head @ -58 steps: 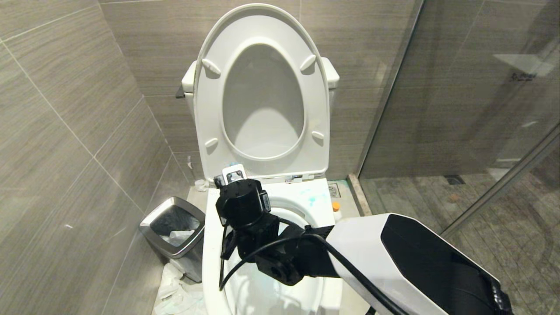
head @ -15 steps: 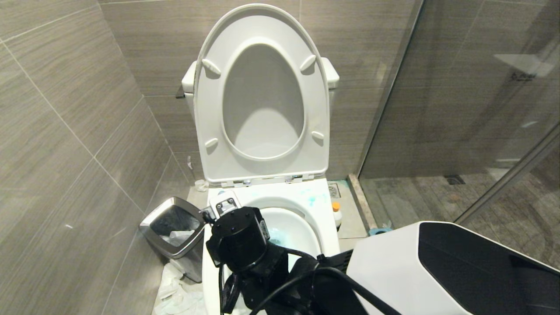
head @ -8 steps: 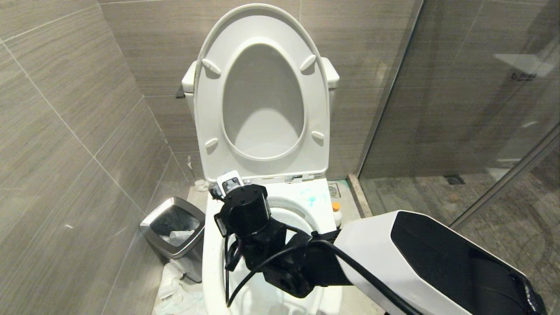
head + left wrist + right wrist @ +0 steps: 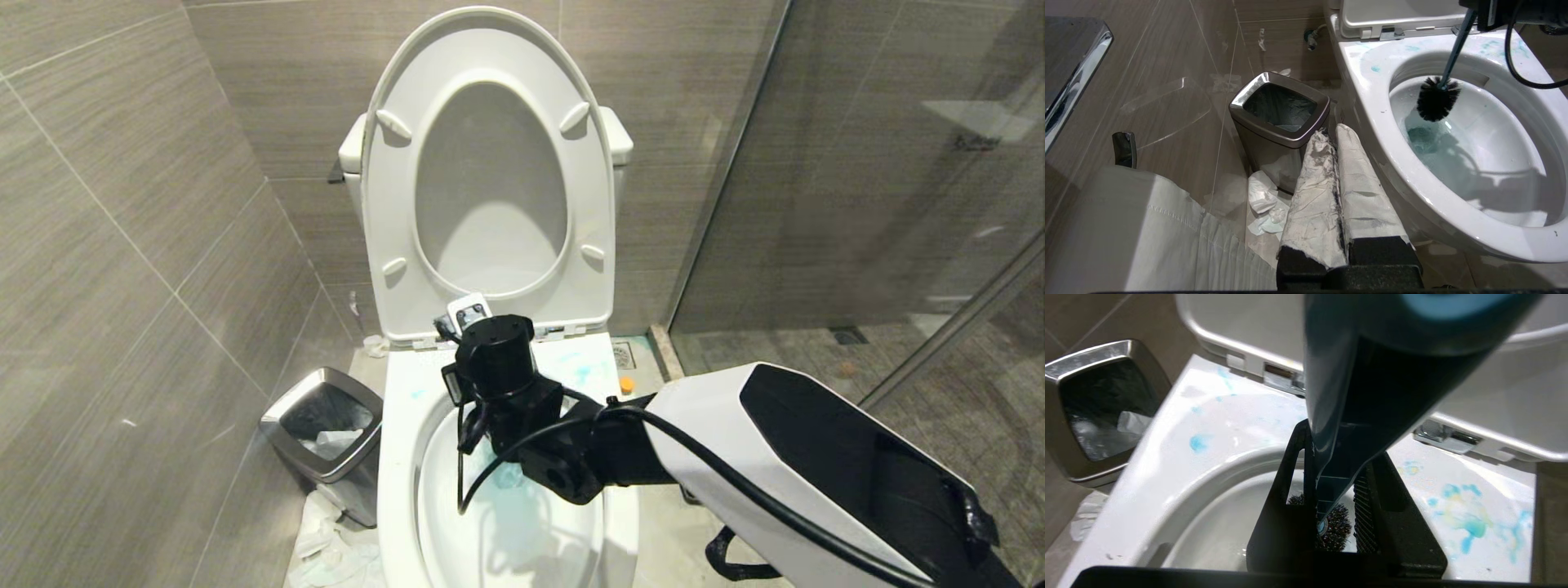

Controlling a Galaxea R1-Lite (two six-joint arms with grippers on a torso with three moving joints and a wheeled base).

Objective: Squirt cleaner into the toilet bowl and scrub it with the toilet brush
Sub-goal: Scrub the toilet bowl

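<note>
No readable text, label, brand name, number or sign appeared in any of the views. A faint dark mark showed on the glass shower wall [image 4: 976, 143], well off to the right of the right gripper, but it was too blurred to read.

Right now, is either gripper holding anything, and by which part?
The right gripper holds the toilet brush by its slim handle, bristle head down in the toilet bowl. The left gripper holds nothing.
</note>
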